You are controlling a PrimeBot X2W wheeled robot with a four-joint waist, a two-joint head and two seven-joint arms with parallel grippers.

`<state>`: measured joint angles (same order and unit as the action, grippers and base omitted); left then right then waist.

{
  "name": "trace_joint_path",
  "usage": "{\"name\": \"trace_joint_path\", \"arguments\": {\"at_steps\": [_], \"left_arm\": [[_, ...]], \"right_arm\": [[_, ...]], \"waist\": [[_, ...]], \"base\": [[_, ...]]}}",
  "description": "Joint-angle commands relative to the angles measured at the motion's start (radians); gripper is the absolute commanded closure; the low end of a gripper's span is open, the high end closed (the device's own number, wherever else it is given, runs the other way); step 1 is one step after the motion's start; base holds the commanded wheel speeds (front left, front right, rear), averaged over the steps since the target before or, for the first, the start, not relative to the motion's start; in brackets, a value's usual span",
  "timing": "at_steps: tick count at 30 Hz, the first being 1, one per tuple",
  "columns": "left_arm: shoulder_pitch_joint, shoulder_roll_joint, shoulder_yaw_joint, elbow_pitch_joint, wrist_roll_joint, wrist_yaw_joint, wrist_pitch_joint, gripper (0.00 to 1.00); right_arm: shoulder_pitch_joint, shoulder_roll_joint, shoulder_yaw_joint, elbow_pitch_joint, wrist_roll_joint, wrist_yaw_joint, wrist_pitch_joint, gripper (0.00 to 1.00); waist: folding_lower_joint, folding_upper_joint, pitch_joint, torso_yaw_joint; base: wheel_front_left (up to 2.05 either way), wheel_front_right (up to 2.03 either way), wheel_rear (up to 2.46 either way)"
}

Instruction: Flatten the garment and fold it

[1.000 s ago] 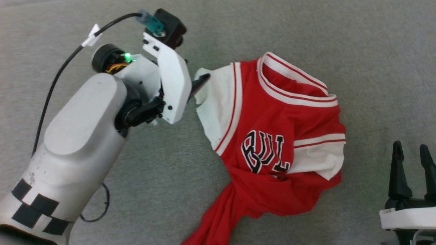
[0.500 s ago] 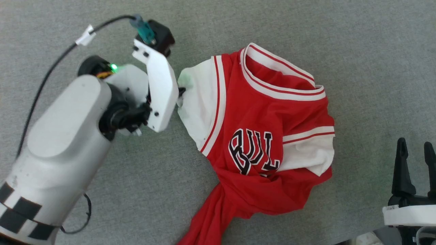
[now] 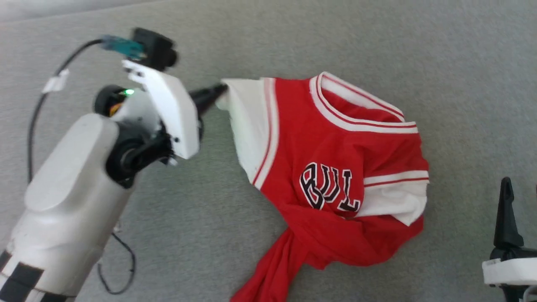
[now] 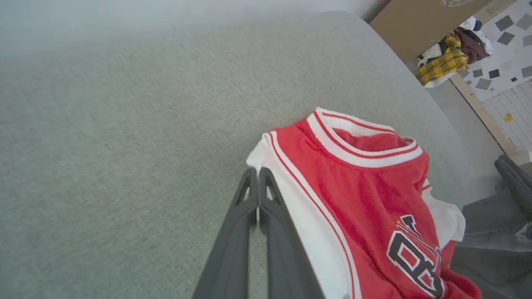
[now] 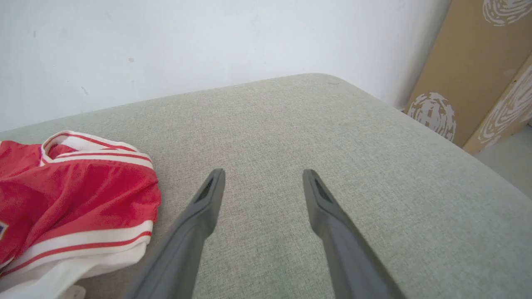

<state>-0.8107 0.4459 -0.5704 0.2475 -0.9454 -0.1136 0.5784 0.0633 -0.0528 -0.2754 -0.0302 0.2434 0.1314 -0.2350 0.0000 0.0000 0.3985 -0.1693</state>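
Red jersey (image 3: 327,147), soft and light, lies bunched on the grey worktop (image 3: 188,218), lower half twisted. My left gripper (image 4: 257,176) pinches the white sleeve (image 3: 247,121) corner; my right gripper (image 5: 264,178) hovers spread nearby, empty. Limp cloth, I judge: best held at hems and shoulders.

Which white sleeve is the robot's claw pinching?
The sleeve on the robot's left: the left claw is shut on its corner. The other sleeve lies crumpled beside the chest lettering, with no claw touching it.

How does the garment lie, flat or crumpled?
Crumpled: the garment is bunched, hem twisted, one sleeve pinched by the left gripper.
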Motion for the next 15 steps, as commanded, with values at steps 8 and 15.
{"name": "trace_joint_path", "arguments": {"at_steps": [8, 15], "left_arm": [[0.232, 0.090, 0.130, -0.102, 0.007, 0.087, -0.217, 1.00], [0.552, 0.156, 0.258, -0.211, -0.006, 0.266, -0.358, 1.00]], "right_arm": [[0.040, 0.003, -0.030, -0.054, -0.030, -0.001, 0.068, 0.00], [0.065, 0.003, -0.056, -0.087, -0.034, -0.001, 0.103, 0.00]], "waist": [[0.0000, 0.0000, -0.146, 0.179], [0.0000, 0.0000, -0.159, 0.245]], "base": [[0.00, 0.00, 0.00], [0.00, 0.00, 0.00]]}}
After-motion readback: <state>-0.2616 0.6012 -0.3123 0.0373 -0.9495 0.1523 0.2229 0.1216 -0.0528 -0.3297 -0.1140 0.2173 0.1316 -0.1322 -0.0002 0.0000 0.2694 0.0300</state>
